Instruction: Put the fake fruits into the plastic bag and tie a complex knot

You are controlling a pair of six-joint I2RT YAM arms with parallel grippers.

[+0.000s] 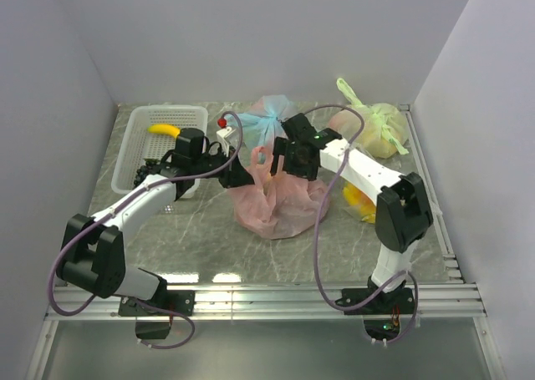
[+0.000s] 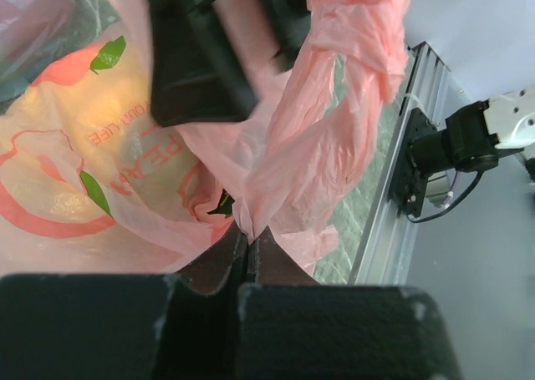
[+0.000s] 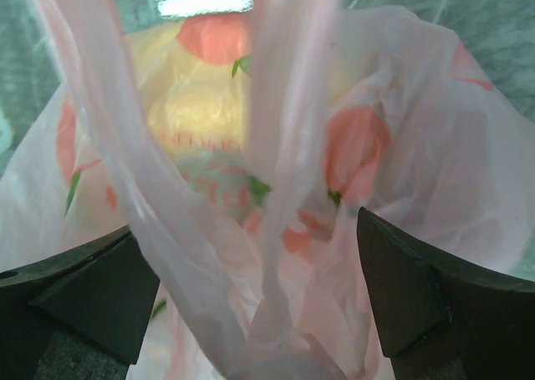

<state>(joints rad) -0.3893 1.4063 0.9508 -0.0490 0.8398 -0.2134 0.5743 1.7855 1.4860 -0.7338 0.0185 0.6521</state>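
The pink plastic bag (image 1: 280,205) lies in the middle of the table with its handles pulled up. My left gripper (image 1: 243,176) is shut on a bunched part of the bag's top (image 2: 276,188), with the plastic pinched at the fingertips (image 2: 248,234). My right gripper (image 1: 282,157) is open. Its fingers (image 3: 84,301) stand wide on both sides of the pink handle strands (image 3: 280,188), which run between them without being held. A yellowish shape (image 3: 205,96) shows through the bag wall. One yellow banana (image 1: 165,130) lies in the white basket. No knot shows.
A white basket (image 1: 138,150) stands at the back left. A light blue tied bag (image 1: 269,117) sits behind the pink one, and a pale green bag (image 1: 380,131) is at the back right. A yellow piece (image 1: 359,201) lies beside the right arm. A small red piece (image 1: 222,122) is on the cable end at my left wrist camera.
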